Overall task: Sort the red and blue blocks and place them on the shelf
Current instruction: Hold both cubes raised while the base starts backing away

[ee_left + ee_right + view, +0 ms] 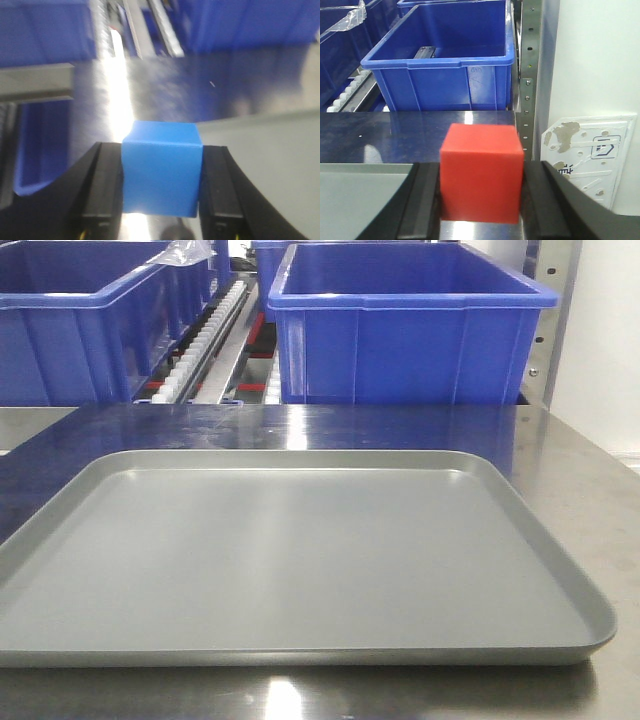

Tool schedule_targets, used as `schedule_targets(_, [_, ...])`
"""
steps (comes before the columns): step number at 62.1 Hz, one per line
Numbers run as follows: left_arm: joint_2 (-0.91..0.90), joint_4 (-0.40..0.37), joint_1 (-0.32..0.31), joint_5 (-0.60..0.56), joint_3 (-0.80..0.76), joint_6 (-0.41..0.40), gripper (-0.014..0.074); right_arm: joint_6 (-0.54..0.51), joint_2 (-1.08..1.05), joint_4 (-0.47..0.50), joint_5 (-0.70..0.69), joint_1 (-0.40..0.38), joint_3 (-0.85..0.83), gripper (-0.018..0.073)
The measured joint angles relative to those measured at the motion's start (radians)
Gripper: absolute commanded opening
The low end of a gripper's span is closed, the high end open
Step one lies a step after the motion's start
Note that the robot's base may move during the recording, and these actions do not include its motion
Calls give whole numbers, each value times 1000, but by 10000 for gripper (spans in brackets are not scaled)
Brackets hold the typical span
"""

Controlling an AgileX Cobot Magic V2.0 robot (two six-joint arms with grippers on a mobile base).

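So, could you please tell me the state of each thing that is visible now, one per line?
left gripper: shut on the blue block.
right gripper: shut on the red block.
blue block: clamped, not yet placed.
red block: clamped, not yet placed.
grey tray: lying flat on the steel tabletop, nothing on it.
blue bin: upright on the shelf, top open.

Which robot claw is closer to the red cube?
Right. The right gripper clamps the red cube; the left gripper holds the blue cube, no red in its view.
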Motion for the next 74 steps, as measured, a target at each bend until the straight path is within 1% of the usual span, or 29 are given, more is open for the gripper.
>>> schedule_targets(11, [-159,2,111,-7,34,0,132,0,0,0,0,0,0,78])
schedule_targets(16, [-208,2,142,-7,41,0,132,0,0,0,0,0,0,78])
schedule_targets(20, [-246,2,155,-7,43,0,132,0,0,0,0,0,0,78])
schedule_targets(35, [-326,2,160,-9,43,0,132,0,0,0,0,0,0,78])
schedule_targets(74, [-328,2,160,-9,43,0,132,0,0,0,0,0,0,78])
